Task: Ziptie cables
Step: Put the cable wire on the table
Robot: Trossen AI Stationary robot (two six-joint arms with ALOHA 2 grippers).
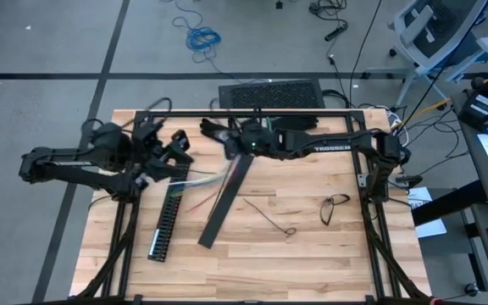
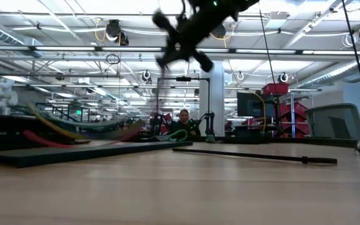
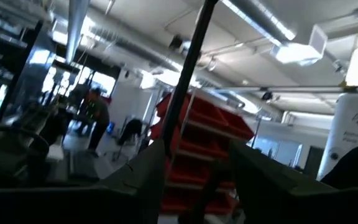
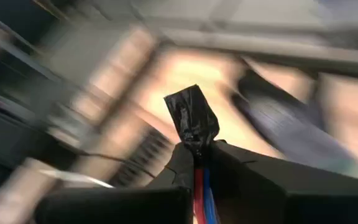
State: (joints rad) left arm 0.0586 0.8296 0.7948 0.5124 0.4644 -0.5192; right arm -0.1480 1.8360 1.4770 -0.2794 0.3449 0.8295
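The right gripper [image 4: 194,163], reached across to the far middle of the worktop [image 1: 312,254], has its fingers closed tight on the cables [image 4: 199,186] – red and blue strands show between them, with a black taped end [image 4: 191,121] standing just past the tips. The bundle trails toward the left arm, its coloured lengths lying blurred near the slotted black duct [image 1: 168,212] in the high view. The left gripper [image 1: 174,146] is raised at the far left of the worktop, its fingers [image 3: 145,177] partly apart with nothing visible between them.

The step in hand appears to be gathering and presenting the bundle for tying. It would be done well by keeping the right grip firm near the taped end, holding the wires taut and level, and bringing the free gripper to the loose strands so they lie together – not fanned out – before the thin black looped strip [image 1: 271,220], probably the zip tie, is passed round them.

The worktop is pale butcher-block wood, also carrying a long flat black bar [image 1: 227,199] and a pair of spectacles [image 1: 335,206]. Beyond lies an open workshop: ceiling ducts, strip lights, red shelving [image 3: 201,134], and a seated person [image 2: 184,120] in the distance.
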